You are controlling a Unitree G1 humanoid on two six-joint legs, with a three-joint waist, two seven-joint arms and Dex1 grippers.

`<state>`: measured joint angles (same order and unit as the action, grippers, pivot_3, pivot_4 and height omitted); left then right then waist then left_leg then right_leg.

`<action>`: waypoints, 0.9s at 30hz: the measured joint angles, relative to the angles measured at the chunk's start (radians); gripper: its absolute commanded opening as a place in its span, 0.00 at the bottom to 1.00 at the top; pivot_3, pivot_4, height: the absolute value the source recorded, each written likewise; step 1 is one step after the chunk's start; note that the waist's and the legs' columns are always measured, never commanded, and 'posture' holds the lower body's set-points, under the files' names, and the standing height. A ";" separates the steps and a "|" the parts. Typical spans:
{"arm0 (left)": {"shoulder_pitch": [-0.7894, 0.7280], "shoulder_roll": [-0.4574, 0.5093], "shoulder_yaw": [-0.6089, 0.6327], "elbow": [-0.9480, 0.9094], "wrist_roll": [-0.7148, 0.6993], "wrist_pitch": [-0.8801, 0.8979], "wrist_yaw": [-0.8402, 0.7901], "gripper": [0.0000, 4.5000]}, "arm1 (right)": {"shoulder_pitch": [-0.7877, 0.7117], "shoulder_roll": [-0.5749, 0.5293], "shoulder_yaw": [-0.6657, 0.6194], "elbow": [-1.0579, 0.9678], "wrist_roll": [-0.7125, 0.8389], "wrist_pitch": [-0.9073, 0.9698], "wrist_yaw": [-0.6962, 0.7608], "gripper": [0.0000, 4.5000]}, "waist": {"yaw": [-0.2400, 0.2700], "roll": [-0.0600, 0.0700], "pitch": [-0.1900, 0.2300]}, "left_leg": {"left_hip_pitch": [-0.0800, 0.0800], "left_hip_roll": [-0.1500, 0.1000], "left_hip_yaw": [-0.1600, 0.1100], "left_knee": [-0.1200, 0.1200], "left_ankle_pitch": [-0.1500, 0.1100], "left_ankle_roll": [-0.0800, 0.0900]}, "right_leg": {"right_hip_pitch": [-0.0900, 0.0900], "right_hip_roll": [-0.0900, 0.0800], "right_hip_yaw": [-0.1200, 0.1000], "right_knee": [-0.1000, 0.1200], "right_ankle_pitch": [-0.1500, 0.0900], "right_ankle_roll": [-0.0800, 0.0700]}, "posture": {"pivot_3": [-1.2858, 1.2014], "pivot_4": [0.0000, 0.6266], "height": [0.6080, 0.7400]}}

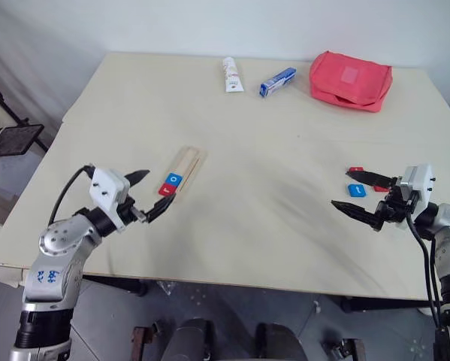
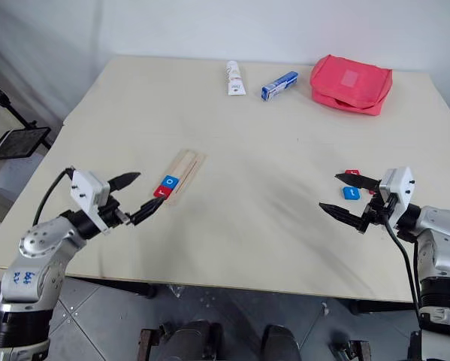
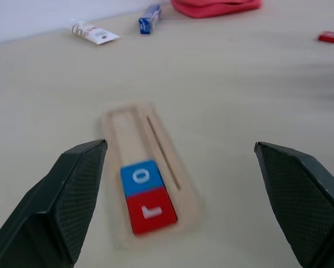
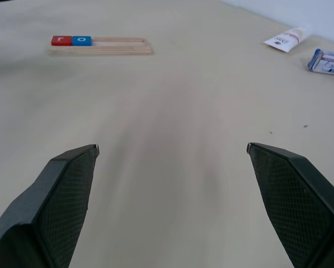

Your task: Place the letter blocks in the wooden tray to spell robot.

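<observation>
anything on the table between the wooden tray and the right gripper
No: that stretch is bare tabletop. The right wrist view looks past the open right gripper straight to the wooden tray, with nothing between; the left eye view shows the same.

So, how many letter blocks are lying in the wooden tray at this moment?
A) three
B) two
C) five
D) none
B: the wooden tray holds just two tiles at one end, a red r block and a blue o block touching it, and the rest of the tray is bare.
</observation>
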<state>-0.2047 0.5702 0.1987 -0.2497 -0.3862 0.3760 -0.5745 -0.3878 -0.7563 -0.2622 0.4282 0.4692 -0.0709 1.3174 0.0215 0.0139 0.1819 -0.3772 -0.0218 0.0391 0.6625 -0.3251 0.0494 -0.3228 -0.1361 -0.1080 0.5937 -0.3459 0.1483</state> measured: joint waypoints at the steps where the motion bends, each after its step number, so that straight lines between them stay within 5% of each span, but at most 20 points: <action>1: -0.015 0.000 -0.009 -0.003 0.000 0.028 0.010 1.00 | 0.000 0.000 0.000 0.000 0.000 0.000 0.000 0.99 | -0.001 0.000 0.000 | 0.000 0.000 0.000 0.000 0.000 0.000 | 0.000 0.000 0.000 0.000 0.000 0.000 | 0.52 0.24 1.00; 16: -0.352 0.023 -0.152 -0.037 0.047 0.733 0.271 1.00 | 0.013 0.001 0.001 -0.008 0.000 0.007 0.009 0.99 | 0.005 -0.001 0.001 | -0.002 0.000 -0.001 0.002 0.000 0.000 | 0.000 0.001 0.001 0.000 0.000 0.000 | 0.52 0.24 1.00; 27: -0.411 -0.070 -0.178 0.039 0.088 0.856 0.355 1.00 | 0.016 0.001 0.002 -0.021 0.000 0.019 0.016 0.99 | 0.002 -0.001 0.001 | -0.009 0.001 -0.002 0.004 0.000 0.000 | -0.006 0.002 0.000 0.000 0.000 0.000 | 0.52 0.24 1.00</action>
<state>-0.6157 0.5004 0.0206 -0.2106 -0.2981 1.2320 -0.2199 -0.3719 -0.7552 -0.2605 0.4068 0.4690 -0.0520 1.3335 0.0240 0.0126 0.1827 -0.3863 -0.0210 0.0372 0.6668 -0.3250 0.0490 -0.3290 -0.1338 -0.1078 0.5939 -0.3459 0.1483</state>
